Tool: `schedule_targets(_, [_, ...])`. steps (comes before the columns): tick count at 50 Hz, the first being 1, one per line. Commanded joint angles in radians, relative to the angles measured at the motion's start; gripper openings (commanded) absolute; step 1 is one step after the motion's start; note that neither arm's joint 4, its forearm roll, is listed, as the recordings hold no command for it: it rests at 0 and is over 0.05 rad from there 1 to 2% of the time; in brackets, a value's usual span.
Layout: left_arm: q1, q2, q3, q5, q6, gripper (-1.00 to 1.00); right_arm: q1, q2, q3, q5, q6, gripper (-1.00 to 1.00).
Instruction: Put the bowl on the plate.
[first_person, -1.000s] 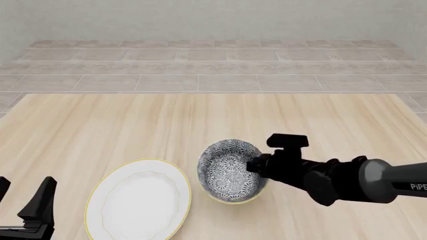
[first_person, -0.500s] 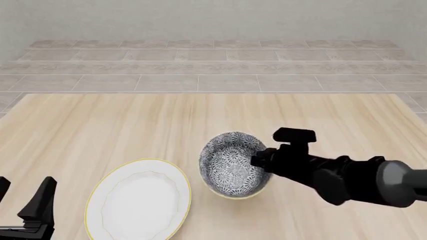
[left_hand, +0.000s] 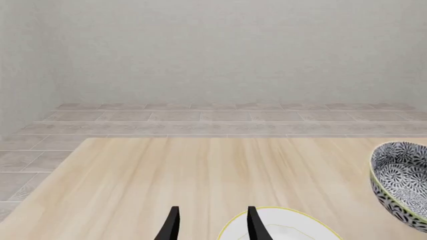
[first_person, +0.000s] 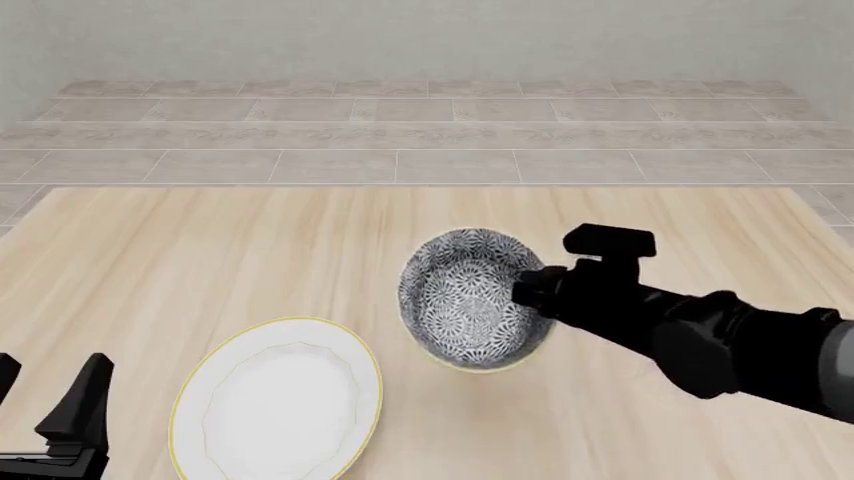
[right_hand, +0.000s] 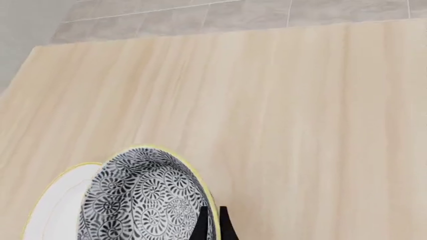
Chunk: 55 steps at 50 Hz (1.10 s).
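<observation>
The grey-and-white floral bowl (first_person: 467, 300) hangs tilted just above the table, its opening turned toward the front. My right gripper (first_person: 529, 292) is shut on its right rim, and the right wrist view shows the two fingers (right_hand: 201, 226) pinching that rim of the bowl (right_hand: 143, 200). The white plate (first_person: 278, 400) with a thin yellow rim lies flat to the bowl's front left, apart from it. My left gripper (first_person: 47, 395) stands open at the front left corner, left of the plate, holding nothing. In the left wrist view the plate (left_hand: 287, 231) and bowl (left_hand: 400, 182) both show.
The pale wooden table (first_person: 240, 250) ends at a tiled floor (first_person: 427, 150) and a grey wall at the back. The right arm (first_person: 721, 340) reaches in from the right, low over the table.
The right gripper has lifted the bowl and carried it slightly back and to the right. The plate and left gripper have not moved.
</observation>
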Motion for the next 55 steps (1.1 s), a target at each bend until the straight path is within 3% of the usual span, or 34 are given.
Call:
schedule_targets(1, [0.000, 0.000, 0.000, 0.000, 0.000, 1.00, 0.010, -0.067, -0.048, 0.051, -0.011, -1.00])
schedule_targets(16, [0.000, 0.000, 0.000, 0.000, 0.000, 1.00, 0.025, -0.070, -0.089, 0.073, -0.017, -1.00])
schedule_targets(55, [0.000, 0.000, 0.000, 0.000, 0.000, 1.00, 0.159, 0.035, -0.188, 0.037, 0.007, -1.00])
